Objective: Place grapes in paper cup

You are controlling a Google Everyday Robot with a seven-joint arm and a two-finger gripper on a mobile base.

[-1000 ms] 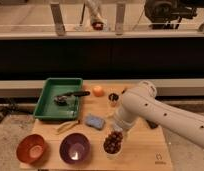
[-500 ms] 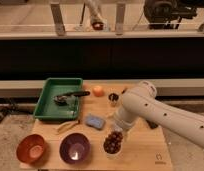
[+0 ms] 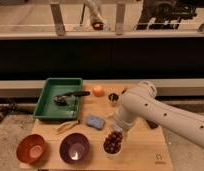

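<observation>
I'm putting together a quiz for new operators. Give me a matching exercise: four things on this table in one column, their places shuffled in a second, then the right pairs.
Things:
1 grapes
2 orange fruit
3 purple bowl
4 blue sponge

Places:
A just right of the green tray
B right under the end effector
C front edge, right of the red bowl
D middle of the table

Pairs: 1-B, 2-A, 3-C, 4-D
</observation>
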